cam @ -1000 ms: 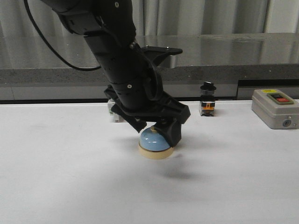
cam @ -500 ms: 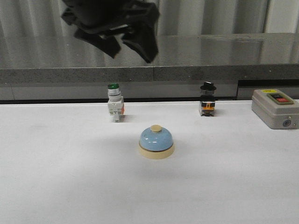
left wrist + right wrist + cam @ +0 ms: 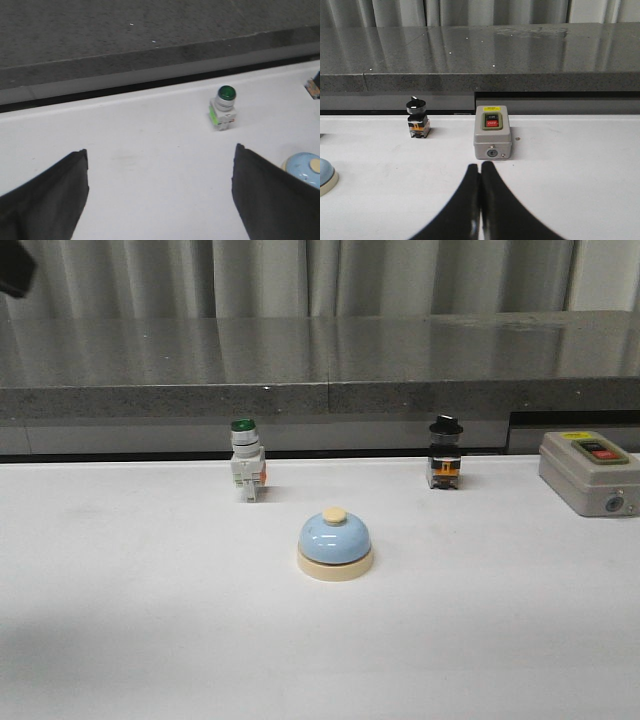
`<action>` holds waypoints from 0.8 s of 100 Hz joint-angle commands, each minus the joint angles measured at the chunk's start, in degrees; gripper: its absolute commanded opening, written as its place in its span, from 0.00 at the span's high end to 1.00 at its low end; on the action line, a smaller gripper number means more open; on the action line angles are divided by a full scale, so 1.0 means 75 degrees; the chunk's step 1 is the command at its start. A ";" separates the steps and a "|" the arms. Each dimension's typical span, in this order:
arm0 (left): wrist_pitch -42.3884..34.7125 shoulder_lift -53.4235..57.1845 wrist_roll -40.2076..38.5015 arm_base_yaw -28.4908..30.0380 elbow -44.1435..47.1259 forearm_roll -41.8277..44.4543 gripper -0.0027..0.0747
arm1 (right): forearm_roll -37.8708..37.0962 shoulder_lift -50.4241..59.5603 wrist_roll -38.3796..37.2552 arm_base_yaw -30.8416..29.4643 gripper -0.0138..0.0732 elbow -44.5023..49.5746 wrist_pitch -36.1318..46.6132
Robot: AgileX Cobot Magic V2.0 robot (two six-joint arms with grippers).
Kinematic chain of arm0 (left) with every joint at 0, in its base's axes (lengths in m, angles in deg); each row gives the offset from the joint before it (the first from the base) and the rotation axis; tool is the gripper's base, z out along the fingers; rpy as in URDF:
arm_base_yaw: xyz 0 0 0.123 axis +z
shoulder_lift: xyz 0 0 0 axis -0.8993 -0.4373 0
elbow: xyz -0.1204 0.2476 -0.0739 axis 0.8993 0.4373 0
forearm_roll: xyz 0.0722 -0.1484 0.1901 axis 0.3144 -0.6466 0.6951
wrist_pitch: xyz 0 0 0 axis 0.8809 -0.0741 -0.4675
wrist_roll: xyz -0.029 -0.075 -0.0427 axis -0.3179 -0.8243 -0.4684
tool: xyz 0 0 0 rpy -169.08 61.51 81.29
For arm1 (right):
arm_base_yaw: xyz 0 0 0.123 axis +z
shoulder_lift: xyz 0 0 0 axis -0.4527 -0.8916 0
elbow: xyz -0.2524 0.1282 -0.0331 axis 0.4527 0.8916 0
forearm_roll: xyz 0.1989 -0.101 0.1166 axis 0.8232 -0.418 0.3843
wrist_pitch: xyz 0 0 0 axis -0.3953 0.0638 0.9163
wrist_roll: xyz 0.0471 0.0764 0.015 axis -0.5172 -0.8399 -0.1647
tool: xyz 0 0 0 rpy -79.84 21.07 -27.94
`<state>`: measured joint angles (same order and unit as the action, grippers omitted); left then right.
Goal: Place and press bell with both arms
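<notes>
Two sets of jaws matter, and neither has hold of anything: the left gripper (image 3: 160, 200) stands spread wide and empty over bare white counter (image 3: 120, 620), while the right gripper (image 3: 480, 200) has its jaws pressed together, tips touching, holding nothing; the bell (image 3: 335, 544) sits upright and free at the centre of the front view, just below and between the green-topped pushbutton switch (image 3: 245, 472) and the black-knobbed selector switch (image 3: 444, 466). In my judgement the placing is done and the press remains, which likely falls to the right arm; its wrist view catches only a sliver of the bell's blue dome and cream base at the lower left edge, so a descent begun from this aim could miss the cream knob (image 3: 335, 515), glance off the glossy dome and shove the bell sideways. The grey start-stop button box (image 3: 492, 131) lies dead ahead of those tips, so a wrong heading could press it instead.
</notes>
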<state>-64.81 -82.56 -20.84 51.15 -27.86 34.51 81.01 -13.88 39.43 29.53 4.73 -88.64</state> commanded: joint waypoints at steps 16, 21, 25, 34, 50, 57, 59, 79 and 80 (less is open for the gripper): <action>-0.0495 0.2369 -0.0089 0.0683 0.0952 -0.0188 0.25 | -0.0070 0.0128 0.0035 -0.0054 0.91 -0.0113 0.0650; -0.0457 0.2818 -0.0089 0.0689 0.1170 -0.0188 0.27 | -0.0070 0.0128 0.0035 -0.0054 0.91 -0.0113 0.0650; -0.0394 0.3189 -0.0089 0.0689 0.1292 -0.0188 0.30 | -0.0070 0.0128 0.0035 -0.0054 0.91 -0.0113 0.0650; -0.0291 0.3872 -0.0089 0.0689 0.1569 -0.0188 0.41 | -0.0070 0.0128 0.0035 -0.0054 0.91 -0.0113 0.0650; -0.0073 0.4850 -0.0089 0.0689 0.1873 -0.0188 0.71 | -0.0070 0.0128 0.0035 -0.0054 0.91 -0.0113 0.0650; 0.0000 0.5104 -0.0089 0.0689 0.1910 -0.0188 0.86 | -0.0070 0.0128 0.0035 -0.0054 0.91 -0.0113 0.0650; 0.0015 0.5138 -0.0089 0.0689 0.1924 -0.0188 0.91 | -0.0070 0.0128 0.0035 -0.0054 0.91 -0.0113 0.0650; -0.0003 0.5230 -0.0089 0.0689 0.1924 -0.0188 0.99 | -0.0070 0.0128 0.0035 -0.0054 0.91 -0.0113 0.0650; -0.0003 0.5217 -0.0089 0.0689 0.1924 -0.0188 0.99 | -0.0070 0.0128 0.0035 -0.0054 0.91 -0.0113 0.0650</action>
<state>-60.93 -42.96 -20.94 56.23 -11.95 33.87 81.01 -13.88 39.43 29.53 4.73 -88.64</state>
